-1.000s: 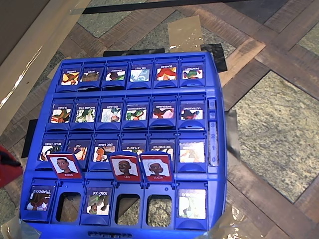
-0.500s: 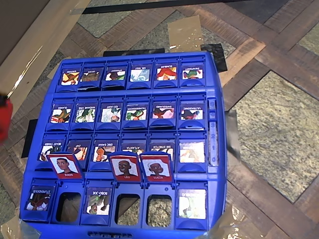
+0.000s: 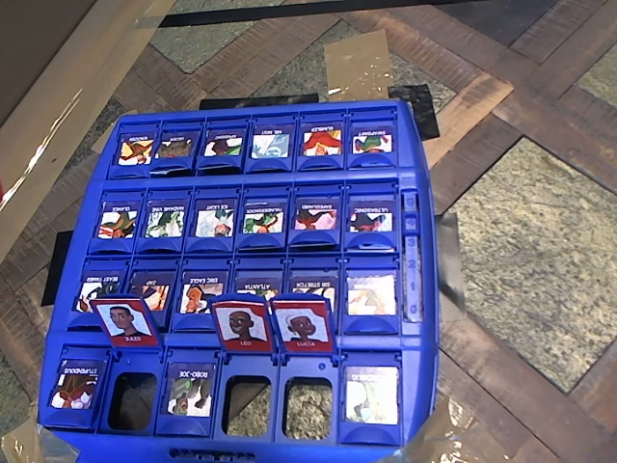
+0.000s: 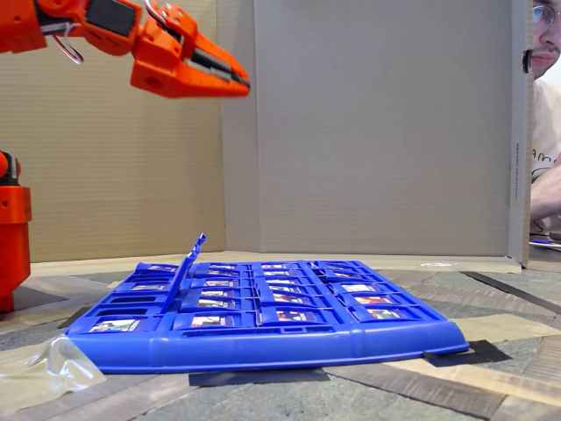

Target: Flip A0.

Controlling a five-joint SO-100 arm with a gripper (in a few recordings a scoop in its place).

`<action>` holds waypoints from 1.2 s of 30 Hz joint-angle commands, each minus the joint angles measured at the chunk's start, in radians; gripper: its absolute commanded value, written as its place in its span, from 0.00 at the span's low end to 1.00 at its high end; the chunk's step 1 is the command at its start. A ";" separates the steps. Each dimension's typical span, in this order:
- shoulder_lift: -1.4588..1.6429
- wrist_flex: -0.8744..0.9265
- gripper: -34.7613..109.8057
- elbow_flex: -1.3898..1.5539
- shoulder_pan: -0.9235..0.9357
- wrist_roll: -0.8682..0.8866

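Since half a second ago, the red shape at the left edge of the overhead view has left that edge; the board and its tiles lie as they did.

In the fixed view the end effector (image 4: 237,81) is high at upper left, pointing right and slightly down, well above the board and touching nothing. Its fingers are pressed together at the tips with nothing between them, though the outline is slightly blurred. The orange arm (image 4: 53,22) runs off the left edge, and its base (image 4: 10,237) stands on the tabletop (image 3: 540,241) beside the board's left end.

The blue game board (image 3: 429,318) lies flat on the tabletop, with four rows of six tile cells. Which cell is A0 cannot be told from the frames.

In the overhead view's bottom row, three red-framed tiles stand upright, each over an open window:
- Jules (image 3: 126,321)
- Leo (image 3: 242,324)
- Lucia (image 3: 303,324)

In the fixed view these upright tiles show edge-on near the board's left end. All other tiles lie flat, picture up, including the bottom-left corner tile (image 3: 74,385).

Clear tape (image 4: 53,364) holds the board's near left corner. A cardboard screen (image 4: 377,123) stands behind the board, and a person (image 4: 545,132) shows at the right edge.
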 commanded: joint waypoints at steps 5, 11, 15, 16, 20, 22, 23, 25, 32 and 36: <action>0.135 -0.183 0.24 0.063 0.038 -0.008; 0.232 -0.321 0.24 0.127 0.071 0.008; 0.304 -0.453 0.24 0.204 0.083 0.029; 0.318 -0.476 0.24 0.219 0.083 0.029; 0.374 -0.601 0.24 0.304 0.084 0.046; 0.413 -0.667 0.24 0.359 0.087 0.058; 0.434 -0.684 0.24 0.382 0.089 0.060; 0.466 -0.716 0.24 0.423 0.091 0.063; 0.540 -1.118 0.24 0.560 0.112 0.133; 0.538 -1.431 0.24 0.638 0.107 0.209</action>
